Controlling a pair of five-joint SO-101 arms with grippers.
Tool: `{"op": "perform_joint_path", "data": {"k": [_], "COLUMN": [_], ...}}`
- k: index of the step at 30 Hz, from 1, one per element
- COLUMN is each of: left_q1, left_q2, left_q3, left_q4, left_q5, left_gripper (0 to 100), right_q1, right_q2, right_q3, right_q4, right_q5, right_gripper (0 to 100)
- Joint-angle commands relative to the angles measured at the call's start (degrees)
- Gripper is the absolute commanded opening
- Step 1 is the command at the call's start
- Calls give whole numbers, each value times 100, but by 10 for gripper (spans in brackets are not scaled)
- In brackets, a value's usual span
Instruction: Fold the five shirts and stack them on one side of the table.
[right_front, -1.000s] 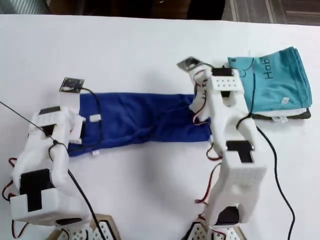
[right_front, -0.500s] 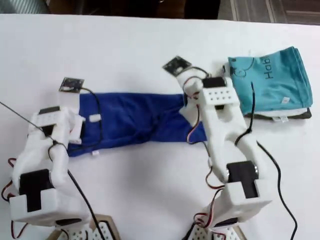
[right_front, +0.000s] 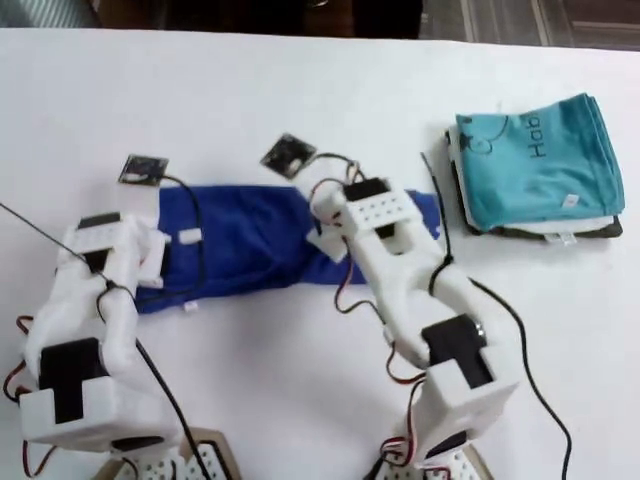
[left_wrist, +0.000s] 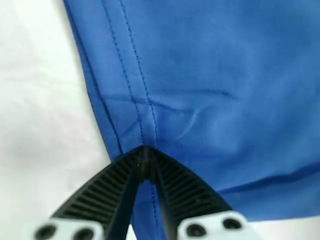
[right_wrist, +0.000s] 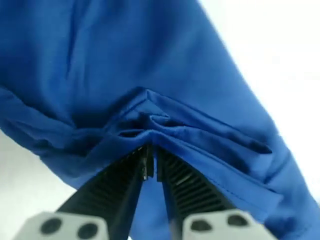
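Clamped the left gripper (left_wrist: 145, 162) shut on the hem of the blue shirt (right_front: 240, 245) at its 9 o'clock end. Pinched a bunched fold near the middle of the desk (right_front: 300, 90) with the right gripper (right_wrist: 151, 160), closed tight. Saw the shirt lying as a long band across mid-desk, folded shirts (right_front: 535, 160) stacked at 2 o'clock.

A blue shirt (right_front: 250, 245) is laid out as a long band across the white table (right_front: 300, 90). One end is covered by the left arm (right_front: 95, 290), and the other half is overlapped by the right arm (right_front: 400, 270). A stack of folded shirts (right_front: 535, 160), topped by a teal one, is seen near the band's far end.
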Motion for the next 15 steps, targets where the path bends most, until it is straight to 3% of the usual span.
{"op": "perform_joint_path", "data": {"k": [1, 5, 10, 15], "left_q1": [-44, -44, -44, -44], "left_q2": [-141, -141, -141, -141], "left_q3": [22, 22, 22, 22], "left_q4": [-158, -158, -158, -158], "left_q5": [0, 0, 9, 18], "left_gripper": [27, 27, 27, 27], "right_q1": [-84, 22, 66, -127], "right_q2": [22, -259, -857, -752], "right_q3": [-176, -396, -413, -167], "right_q4": [-84, 154, 365, 242], "right_q5": [-18, -44, -730, -774], "right_gripper": [21, 21, 21, 21]}}
